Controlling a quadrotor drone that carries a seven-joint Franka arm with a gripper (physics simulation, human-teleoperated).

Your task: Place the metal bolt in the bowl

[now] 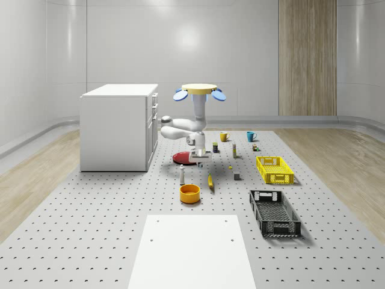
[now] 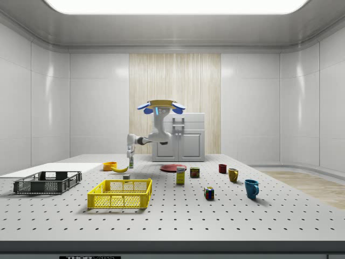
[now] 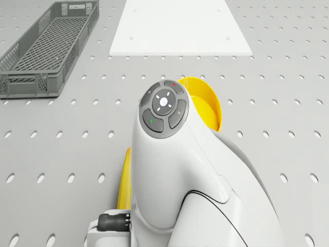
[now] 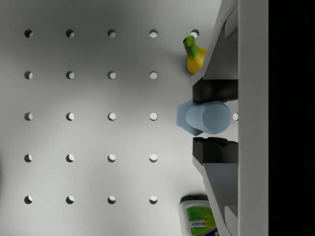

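The blue-grey metal bolt (image 4: 201,118) sits between the two dark fingers (image 4: 212,91), which close on it from both sides. My gripper (image 4: 212,119) holds it above the perforated table, between a banana and a bleach bottle. The gripper (image 1: 198,155) hangs below the white arm. The drone (image 1: 200,90) hovers over the middle of the table. The orange-yellow bowl (image 1: 189,192) stands on the table nearer the whole-scene camera than the gripper. In the drone view the bowl (image 3: 205,103) shows just past the arm's wrist. From the side, the gripper (image 2: 130,156) is to the right of the bowl (image 2: 110,165).
Banana (image 1: 210,181) and bleach bottle (image 1: 182,174) lie below the gripper, red plate (image 1: 183,158) behind. Yellow crate (image 1: 274,169) and black crate (image 1: 274,212) stand to the right. White cabinet (image 1: 119,126) at left, white board (image 1: 191,250) in front, mugs (image 1: 224,136) at the back.
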